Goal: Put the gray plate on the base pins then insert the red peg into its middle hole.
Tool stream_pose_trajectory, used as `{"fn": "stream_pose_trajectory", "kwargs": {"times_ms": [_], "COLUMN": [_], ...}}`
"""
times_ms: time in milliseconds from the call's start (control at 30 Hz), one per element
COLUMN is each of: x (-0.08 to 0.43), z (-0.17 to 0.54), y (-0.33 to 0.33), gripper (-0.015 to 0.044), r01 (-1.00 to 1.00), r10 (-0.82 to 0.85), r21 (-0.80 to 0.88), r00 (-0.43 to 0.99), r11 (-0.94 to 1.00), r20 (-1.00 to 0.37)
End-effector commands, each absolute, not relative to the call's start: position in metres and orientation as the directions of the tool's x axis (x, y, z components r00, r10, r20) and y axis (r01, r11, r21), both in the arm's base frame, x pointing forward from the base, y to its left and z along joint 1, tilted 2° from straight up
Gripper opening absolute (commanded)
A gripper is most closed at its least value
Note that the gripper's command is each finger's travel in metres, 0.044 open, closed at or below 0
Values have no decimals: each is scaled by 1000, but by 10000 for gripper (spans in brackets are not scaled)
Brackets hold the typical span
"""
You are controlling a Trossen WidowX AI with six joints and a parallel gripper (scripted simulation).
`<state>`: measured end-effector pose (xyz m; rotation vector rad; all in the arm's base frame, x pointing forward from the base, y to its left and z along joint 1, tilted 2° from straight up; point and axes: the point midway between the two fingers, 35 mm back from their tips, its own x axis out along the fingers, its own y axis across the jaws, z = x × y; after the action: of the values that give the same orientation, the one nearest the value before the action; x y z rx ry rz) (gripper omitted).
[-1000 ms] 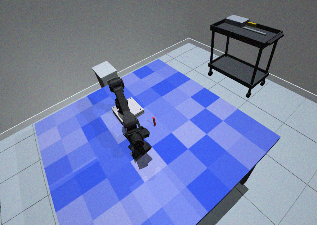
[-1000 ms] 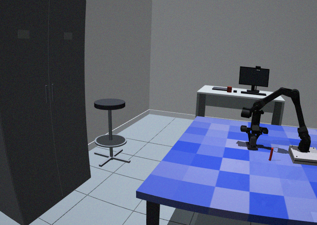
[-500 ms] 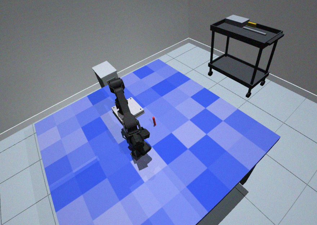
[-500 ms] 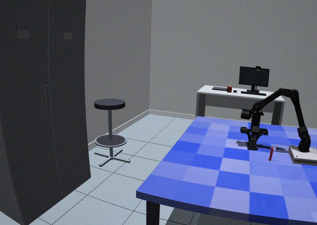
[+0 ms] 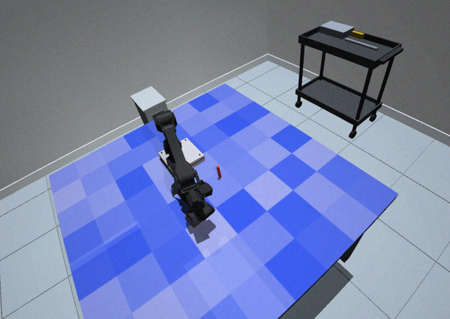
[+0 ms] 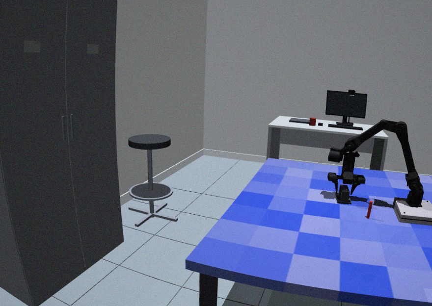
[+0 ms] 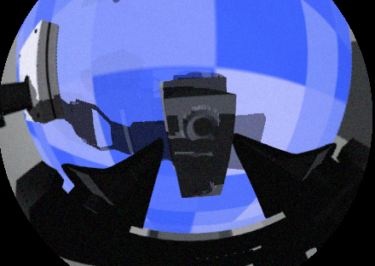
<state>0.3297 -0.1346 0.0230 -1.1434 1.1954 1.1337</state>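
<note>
My hand (image 7: 199, 149) is spread wide, gripping nothing, around the plate (image 7: 199, 141) on the tabletop (image 5: 285, 199); rising now risks a finger tipping it.

The open pincer (image 6: 345, 188) straddles the gray plate (image 6: 343, 194) with gaps either side; the red peg (image 6: 369, 209) (upright) stands apart to its left, bare desk (image 6: 273, 248) between.

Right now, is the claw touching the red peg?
Apart. The exterior view shows a stretch of blue table between the open claw and the red peg, which stands on its own.
</note>
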Motion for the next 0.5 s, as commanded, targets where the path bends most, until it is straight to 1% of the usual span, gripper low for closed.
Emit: {"fn": "stream_pose_trajectory", "kwargs": {"times_ms": [0,167,233,400,467], "x": [330,330,331,330,326], "z": [24,24,34,115,136], "y": [-135,-135,-136,-139,-138], "gripper": [440,440,440,440,440], "r01": [-996,-996,-996,-996,-996], "r10": [29,29,29,29,29], "r21": [-40,-40,-40,-37,-35], "r00": [43,43,42,39,38], "r11": [84,84,84,83,83], "r20": [-999,-999,-999,-999,-999]}}
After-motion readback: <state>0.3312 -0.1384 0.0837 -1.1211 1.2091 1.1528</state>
